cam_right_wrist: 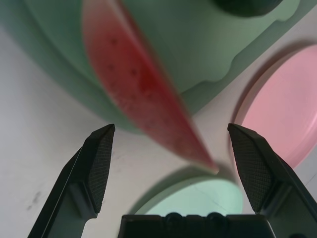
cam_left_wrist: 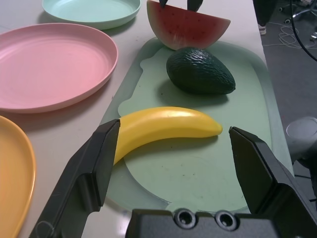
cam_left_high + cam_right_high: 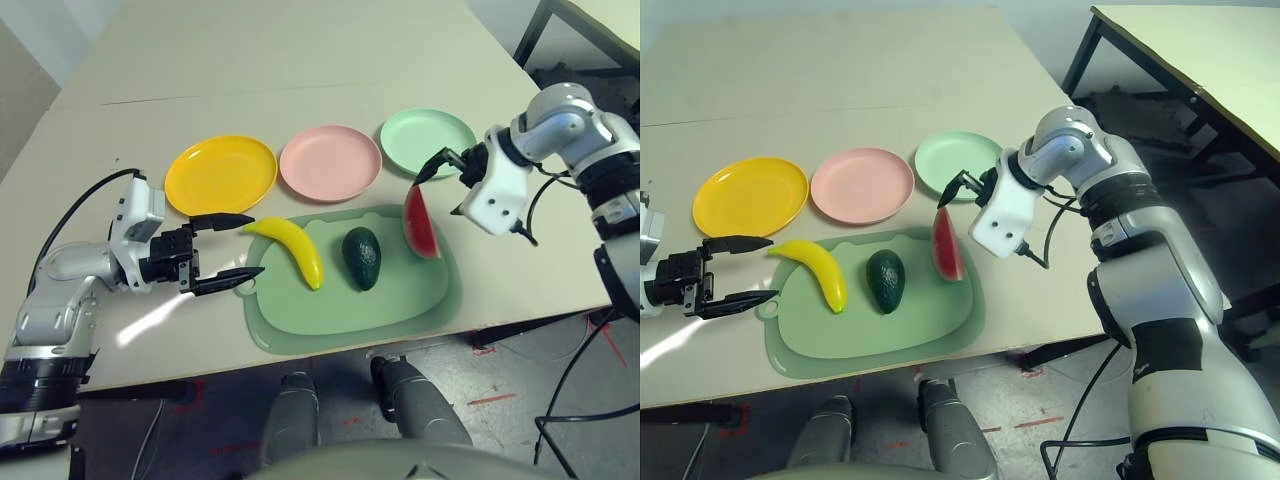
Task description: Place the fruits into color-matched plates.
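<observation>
Mat view from the head, 12 = away from robot. Green cutting mat [image 3: 320, 322] is the base, all three fruits on it, none plated. Plates beyond it: yellow plate [image 3: 220, 178] at 10, pink plate [image 3: 331, 163] at 12, mint plate [image 3: 428, 140] at 1. Left gripper [image 2: 174, 124] sits off the mat's 9-10 side, jaws wide, holding nothing, aimed at the banana. Right gripper [image 1: 171, 125] comes in from 2, also wide and empty, above the watermelon. Banana [image 3: 292, 245] lies on the mat's 10 side, curved, one end out toward 11 near the yellow plate, other toward 5. Step in hand looks like the right gripper's watermelon pick. For the banana: move in toward 3, centre the jaws on the mid-body, close across the width, lift straight, short hop to 10. Grabbing near an end risks it swinging. Watermelon [image 3: 419, 225] is at the mat's 2 side: square the jaws to its thin faces before closing, pinch both flats evenly (an angled squeeze would likely tip it), lift clear of the pink rim, set down at 12. Avocado [image 3: 361, 258] is near mat centre, smallest; leave for last, likely to mint. Bumpy and egg-shaped, so grip low around the belly and close gently or it may roll.
</observation>
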Controlling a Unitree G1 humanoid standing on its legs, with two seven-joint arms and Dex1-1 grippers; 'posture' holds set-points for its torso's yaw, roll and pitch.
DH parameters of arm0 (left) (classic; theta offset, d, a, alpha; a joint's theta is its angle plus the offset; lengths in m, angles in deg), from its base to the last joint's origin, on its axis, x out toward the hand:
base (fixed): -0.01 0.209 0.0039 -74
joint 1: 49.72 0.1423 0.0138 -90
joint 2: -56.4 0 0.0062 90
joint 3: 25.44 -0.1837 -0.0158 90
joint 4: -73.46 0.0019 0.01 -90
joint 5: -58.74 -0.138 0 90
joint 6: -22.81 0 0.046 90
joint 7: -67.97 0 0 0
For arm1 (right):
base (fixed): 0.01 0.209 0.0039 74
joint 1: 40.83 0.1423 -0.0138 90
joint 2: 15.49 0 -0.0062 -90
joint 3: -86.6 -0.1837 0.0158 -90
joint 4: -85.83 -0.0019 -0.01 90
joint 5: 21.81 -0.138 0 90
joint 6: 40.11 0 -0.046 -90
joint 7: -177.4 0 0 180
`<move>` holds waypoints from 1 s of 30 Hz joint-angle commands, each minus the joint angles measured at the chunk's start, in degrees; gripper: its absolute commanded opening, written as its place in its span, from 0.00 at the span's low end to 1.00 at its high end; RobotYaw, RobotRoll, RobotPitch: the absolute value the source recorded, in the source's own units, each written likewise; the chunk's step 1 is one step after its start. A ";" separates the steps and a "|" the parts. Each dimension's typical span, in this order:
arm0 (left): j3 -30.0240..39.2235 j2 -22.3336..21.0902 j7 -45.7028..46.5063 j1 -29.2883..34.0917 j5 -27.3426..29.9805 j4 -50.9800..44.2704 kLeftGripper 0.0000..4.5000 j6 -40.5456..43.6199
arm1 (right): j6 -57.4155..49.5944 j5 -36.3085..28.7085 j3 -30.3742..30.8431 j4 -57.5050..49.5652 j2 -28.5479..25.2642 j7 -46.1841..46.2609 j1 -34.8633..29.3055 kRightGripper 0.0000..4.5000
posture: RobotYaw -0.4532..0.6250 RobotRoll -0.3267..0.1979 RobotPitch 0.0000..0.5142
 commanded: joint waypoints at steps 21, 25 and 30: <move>0.75 -1.92 0.11 0.78 -1.39 0.52 1.00 -0.08 | 2.69 5.11 6.61 3.27 1.66 3.19 -1.85 0.93 | 0.44 0.62 0.38; 0.69 -1.93 0.19 0.82 -1.48 0.44 1.00 -0.20 | 1.99 5.19 6.50 3.57 1.87 3.52 -1.99 0.65 | 0.44 0.62 0.39; 0.36 -2.06 -0.02 0.34 -2.13 1.40 1.00 -0.90 | 1.35 4.54 6.34 3.62 1.69 3.15 -2.02 0.46 | 0.43 0.62 0.38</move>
